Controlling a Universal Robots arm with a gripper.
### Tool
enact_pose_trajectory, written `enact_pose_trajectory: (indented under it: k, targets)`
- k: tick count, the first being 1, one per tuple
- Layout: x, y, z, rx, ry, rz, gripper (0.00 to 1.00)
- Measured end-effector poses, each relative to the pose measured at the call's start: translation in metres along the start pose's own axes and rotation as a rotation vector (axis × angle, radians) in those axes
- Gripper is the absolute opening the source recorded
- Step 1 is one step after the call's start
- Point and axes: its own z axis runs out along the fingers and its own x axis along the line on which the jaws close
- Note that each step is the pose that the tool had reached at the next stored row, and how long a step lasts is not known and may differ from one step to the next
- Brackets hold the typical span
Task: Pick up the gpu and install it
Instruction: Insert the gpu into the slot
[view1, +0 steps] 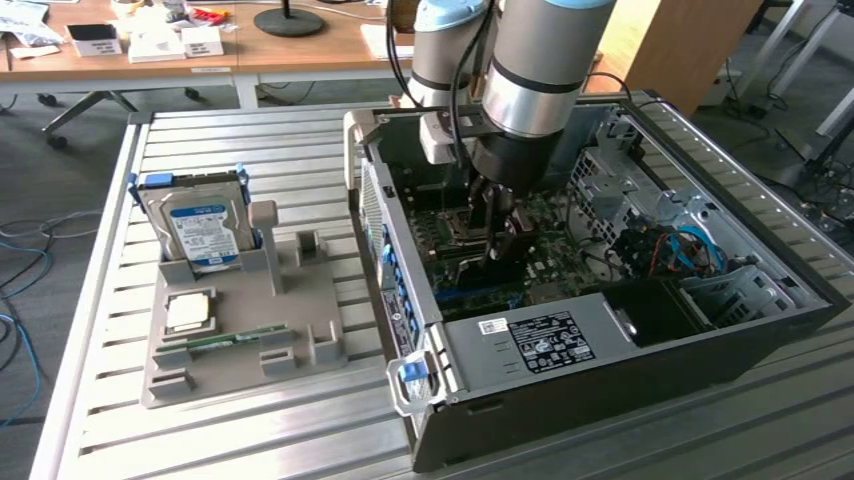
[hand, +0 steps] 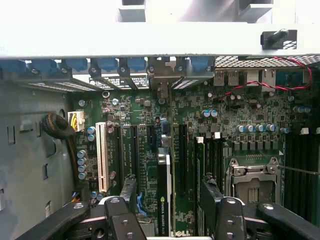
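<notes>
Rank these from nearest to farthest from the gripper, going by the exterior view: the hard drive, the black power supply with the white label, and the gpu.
1. The gpu, standing on the motherboard between the open fingers of the gripper inside the case.
2. The black power supply, in the case's near corner.
3. The hard drive, upright in the grey holder, outside the case at the exterior view's left.
</notes>
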Motion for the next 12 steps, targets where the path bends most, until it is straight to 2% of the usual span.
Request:
enact_pose_trajectory:
  k: [12]
  targets:
    - [-0.001,-0.0001,-0.0219,-0.0001,-0.0015,0.0,0.63]
